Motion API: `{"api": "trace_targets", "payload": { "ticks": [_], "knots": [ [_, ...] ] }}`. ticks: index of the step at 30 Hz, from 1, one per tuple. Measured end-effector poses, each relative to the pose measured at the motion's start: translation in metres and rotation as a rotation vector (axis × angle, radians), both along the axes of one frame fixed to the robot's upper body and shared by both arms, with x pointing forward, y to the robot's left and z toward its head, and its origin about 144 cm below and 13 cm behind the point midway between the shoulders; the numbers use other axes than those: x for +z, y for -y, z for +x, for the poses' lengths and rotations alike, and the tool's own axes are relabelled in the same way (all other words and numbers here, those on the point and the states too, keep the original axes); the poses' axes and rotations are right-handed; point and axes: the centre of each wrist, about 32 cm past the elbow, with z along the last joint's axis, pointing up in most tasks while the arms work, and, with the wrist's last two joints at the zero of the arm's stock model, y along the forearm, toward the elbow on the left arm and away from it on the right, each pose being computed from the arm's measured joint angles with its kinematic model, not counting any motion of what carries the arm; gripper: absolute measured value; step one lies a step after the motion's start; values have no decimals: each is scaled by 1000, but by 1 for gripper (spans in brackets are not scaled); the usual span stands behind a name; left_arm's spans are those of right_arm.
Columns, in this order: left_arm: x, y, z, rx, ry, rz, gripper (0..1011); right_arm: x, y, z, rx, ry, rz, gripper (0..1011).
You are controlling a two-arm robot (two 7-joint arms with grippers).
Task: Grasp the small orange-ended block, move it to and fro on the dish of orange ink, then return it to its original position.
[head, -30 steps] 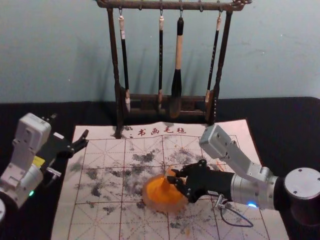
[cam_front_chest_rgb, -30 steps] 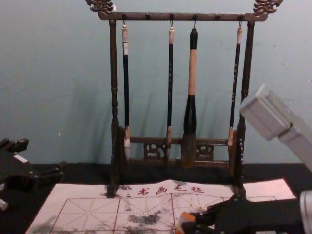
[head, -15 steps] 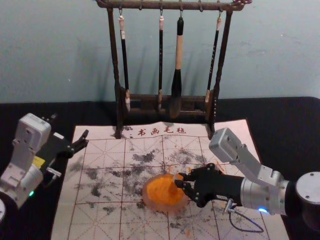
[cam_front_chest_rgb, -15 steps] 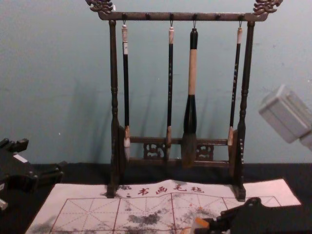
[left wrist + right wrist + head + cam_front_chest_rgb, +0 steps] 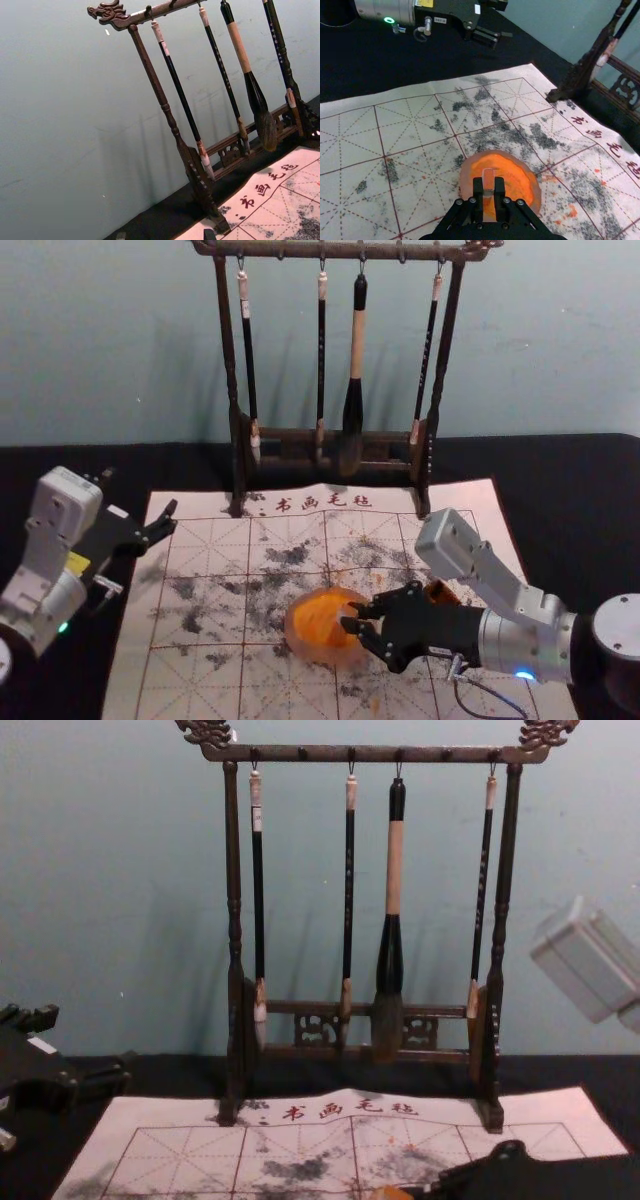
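Observation:
In the head view, my right gripper [image 5: 350, 617] is over the right part of the round dish of orange ink [image 5: 311, 625]. The right wrist view has this gripper [image 5: 488, 189] shut on the small pale block [image 5: 488, 178], which stands out between the fingertips over the dish [image 5: 465, 176]. Whether the block touches the ink, I cannot tell. An orange end of the block [image 5: 390, 1193] is at the bottom of the chest view. My left gripper [image 5: 140, 496] is parked open at the left, away from the dish; its fingertips, set apart, edge into the left wrist view [image 5: 165, 236].
Behind the dish, a dark wooden rack [image 5: 237, 455] holds several hanging brushes. The ink-stained gridded mat [image 5: 200, 680] lies under the dish. A small orange-brown round thing [image 5: 441, 591] is partly hidden behind the right arm's wrist.
Over the last second my right gripper, holding the block, has drawn nearer the robot and sits lower in the chest view. Its latest shift is slightly left. The left arm has not moved.

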Motion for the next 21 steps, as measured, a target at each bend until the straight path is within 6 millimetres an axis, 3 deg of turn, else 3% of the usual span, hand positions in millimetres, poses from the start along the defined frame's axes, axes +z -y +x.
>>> {"api": "trace_targets", "payload": {
  "ticks": [21],
  "knots": [
    [0,0,0,0,0,0,1001,-1,-5,17,-46,22,-7,95]
  ]
}}
